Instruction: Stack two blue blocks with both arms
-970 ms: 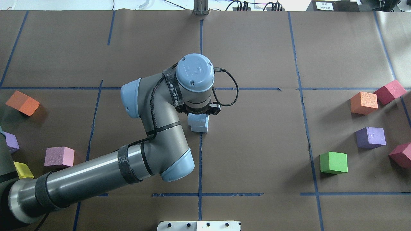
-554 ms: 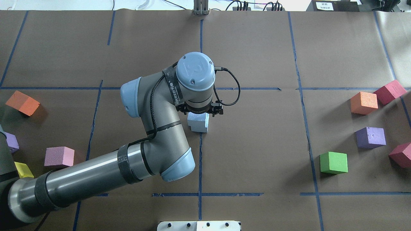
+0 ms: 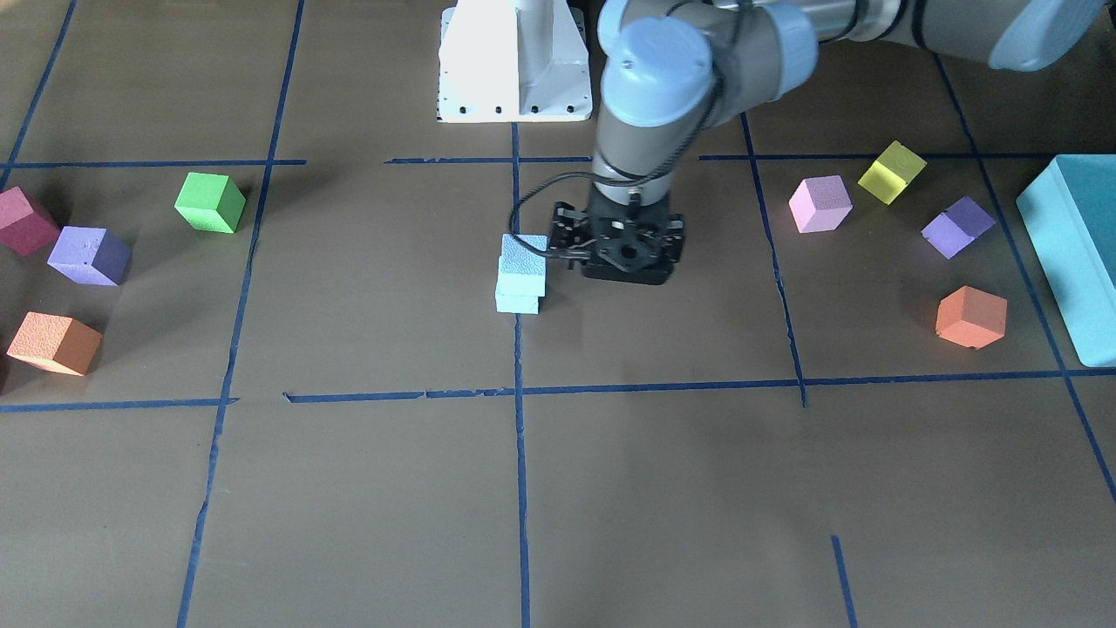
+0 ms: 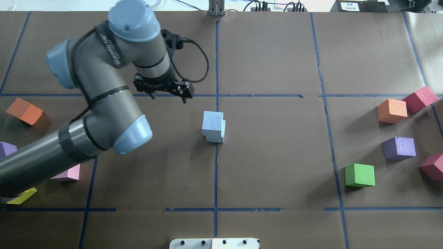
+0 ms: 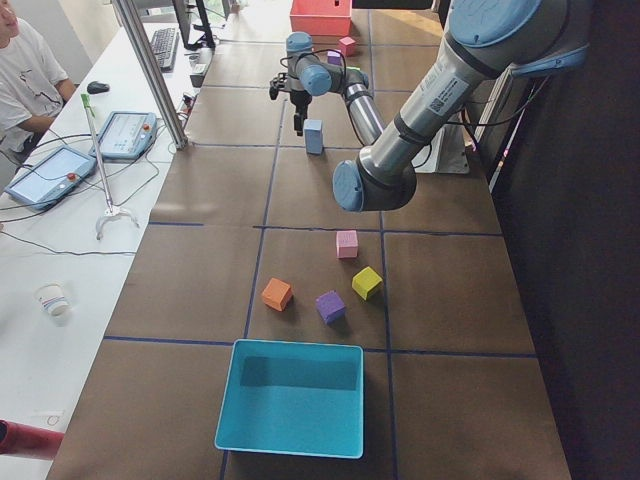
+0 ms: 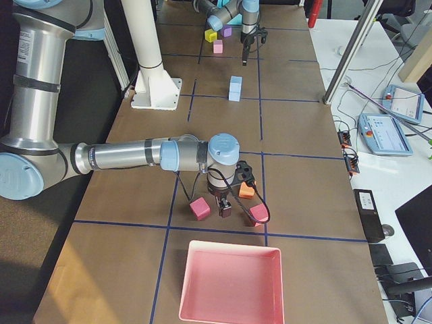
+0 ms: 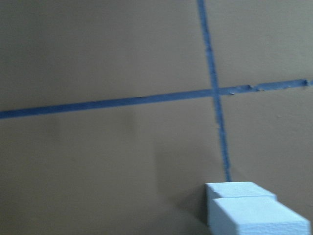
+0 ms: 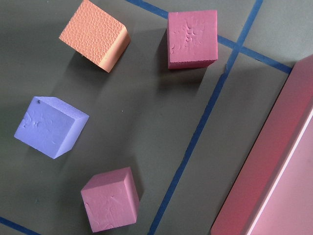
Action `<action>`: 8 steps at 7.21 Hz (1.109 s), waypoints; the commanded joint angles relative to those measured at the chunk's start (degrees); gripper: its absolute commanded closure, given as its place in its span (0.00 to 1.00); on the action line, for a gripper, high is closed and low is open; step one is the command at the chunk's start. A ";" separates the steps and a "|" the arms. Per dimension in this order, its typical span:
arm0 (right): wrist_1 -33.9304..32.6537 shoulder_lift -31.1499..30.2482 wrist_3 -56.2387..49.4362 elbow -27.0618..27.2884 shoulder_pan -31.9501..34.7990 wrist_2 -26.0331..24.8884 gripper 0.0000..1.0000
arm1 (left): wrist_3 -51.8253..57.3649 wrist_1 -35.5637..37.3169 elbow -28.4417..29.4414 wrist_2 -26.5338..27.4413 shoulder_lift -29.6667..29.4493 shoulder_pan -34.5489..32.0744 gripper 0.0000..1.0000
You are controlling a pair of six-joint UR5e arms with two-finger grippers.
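The two pale sky-blue foam cubes [image 4: 213, 126] stand stacked midway between the ends of the bench [image 4: 277, 155], the upper slightly offset. The black left two-finger gripper [image 4: 168, 94] hangs spread and empty toward the far edge (the right gripper [image 6: 223, 204]: state I cannot tell). Withdraw high, without brushing the cubes.

Blue blocks [image 4: 213, 126]: grainy matt foam. Table cover [image 4: 277, 155]: matt brown paper. Left arm [image 4: 104, 93]: smooth grey metal.

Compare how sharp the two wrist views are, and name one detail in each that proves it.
Left wrist view: soft and blurred; the blue blocks have smeared edges and little surface grain, and the tape lines look fuzzy. Right wrist view: crisp; the pebbled grain of the orange cube and the dents in the purple cube read clearly.
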 commanded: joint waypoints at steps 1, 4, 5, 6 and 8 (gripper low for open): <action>-0.06 -0.12 2.24 -2.44 0.00 2.51 0.01 | 26.00 -0.04 -5.14 -10.06 16.96 -16.29 0.01; 0.03 -0.48 7.28 -2.72 0.09 3.14 0.00 | 57.42 -0.04 -3.75 -16.54 37.02 -39.96 0.01; 0.12 -0.48 7.28 -2.46 0.09 3.14 0.00 | 60.20 -0.74 -3.57 -15.93 44.56 -45.76 0.00; 0.12 -0.39 7.28 -2.45 0.00 3.14 0.00 | 60.23 -1.96 -1.57 -15.58 49.07 -46.52 0.00; 0.12 -0.39 7.28 -2.28 0.09 3.14 0.00 | 59.88 -5.05 -2.32 -14.97 50.60 -48.88 0.00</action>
